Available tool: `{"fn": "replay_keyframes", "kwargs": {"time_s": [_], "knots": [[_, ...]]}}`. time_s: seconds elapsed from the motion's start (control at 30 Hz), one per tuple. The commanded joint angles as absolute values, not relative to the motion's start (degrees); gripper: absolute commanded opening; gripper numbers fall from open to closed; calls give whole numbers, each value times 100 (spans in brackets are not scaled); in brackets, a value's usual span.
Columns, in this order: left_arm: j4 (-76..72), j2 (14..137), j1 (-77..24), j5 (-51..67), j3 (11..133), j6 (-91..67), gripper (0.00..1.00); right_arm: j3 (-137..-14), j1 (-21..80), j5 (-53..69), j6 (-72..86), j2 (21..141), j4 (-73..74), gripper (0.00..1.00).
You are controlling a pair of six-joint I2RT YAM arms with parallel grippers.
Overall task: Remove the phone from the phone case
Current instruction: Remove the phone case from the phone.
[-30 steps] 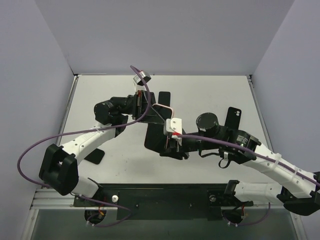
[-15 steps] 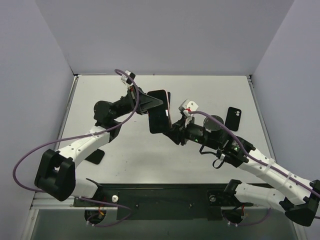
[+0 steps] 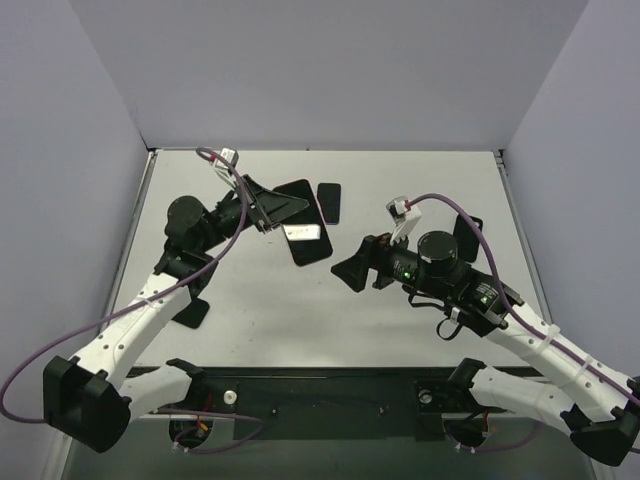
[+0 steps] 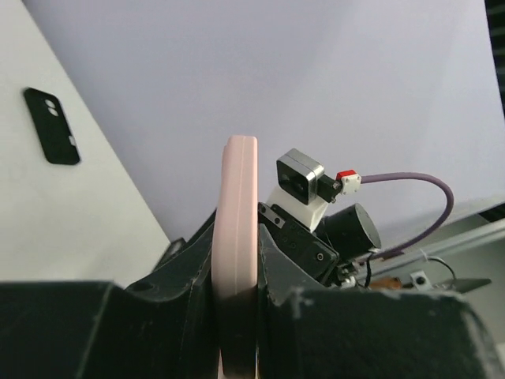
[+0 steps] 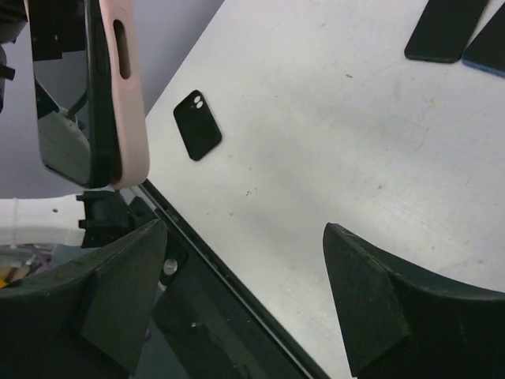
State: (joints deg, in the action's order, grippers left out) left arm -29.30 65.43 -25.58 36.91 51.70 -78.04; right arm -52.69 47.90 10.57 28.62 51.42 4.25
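The phone (image 5: pixel 67 95) sat inside its pink case (image 4: pixel 239 260), held clear of the table (image 3: pixel 420 190) over its far, left-of-centre part. The left gripper (image 3: pixel 285 208) was closed narrowly on the case. In the left wrist view the pink edge stood upright between the two dark fingers (image 4: pixel 173 316) and touched both. From the right wrist camera the cased phone hung at the upper left, its glossy dark face framed by the pink rim, which had a slot cut into its side.

The right gripper (image 5: pixel 245 268) stood to the right of the phone and apart from it, its tips turned that way. Its jaws were spread wide, with bare tabletop and the table's dark front edge showing between them.

A black case (image 3: pixel 329 203) lay flat on the table just beyond the phone. A second black case (image 3: pixel 466 232) with a camera cutout lay farther right, partly hidden behind the right arm. A third dark flat piece (image 3: pixel 190 312) rested beside the left arm, near the left edge of the table. A purple cable (image 3: pixel 230 175) looped from the left wrist, and another (image 3: pixel 470 215) arched over the right arm
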Motion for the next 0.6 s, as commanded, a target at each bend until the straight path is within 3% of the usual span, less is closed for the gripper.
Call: {"fn": "replay_keyframes", "kwargs": {"time_s": [0.0,0.13,0.57], "knots": [[-2014,5951,-2373,2718,5063,-6733,0,-5230,4694,1509,4092,5203,47,71],[-1662,5783,-2215,2593,4878,-6425,0,-5002,4676,2513,5357,5378,-1638,53],[-2223,5687,-2092,2909,4500,-7040,0,-4738,4614,2637,6310,5950,-2829,52]]}}
